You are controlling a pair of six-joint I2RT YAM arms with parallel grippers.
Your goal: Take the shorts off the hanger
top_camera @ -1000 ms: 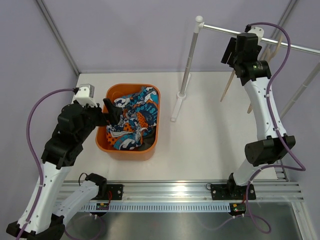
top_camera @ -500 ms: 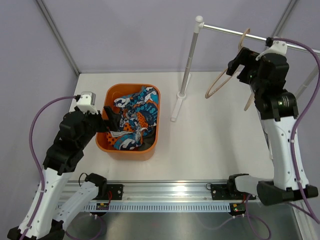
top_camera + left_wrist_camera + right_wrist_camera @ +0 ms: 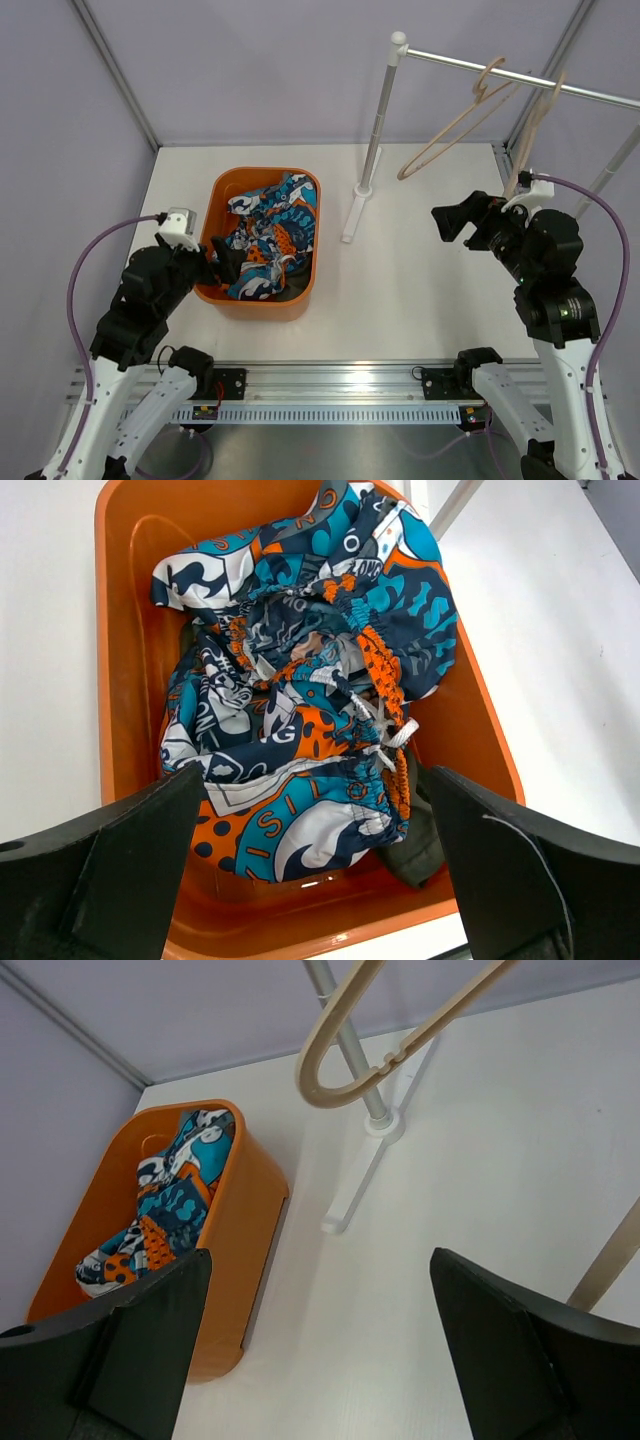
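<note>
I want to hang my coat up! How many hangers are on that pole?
2. One hanger hangs tilted near the middle of the rail, the other farther right. Both are bare. The rail leaves the picture, so more may be hidden.

Right hand (image 3: pixel 441 222) has moved away from the rail (image 3: pixel 590 95) and now sits high over the surface (image 3: pixel 420 290), jaws apart, clear of the hanger (image 3: pixel 450 130). The hanger has swung out and hangs tilted. Left hand (image 3: pixel 222 262) has drawn back to the near-left wall of the bin (image 3: pixel 312 235).
</note>
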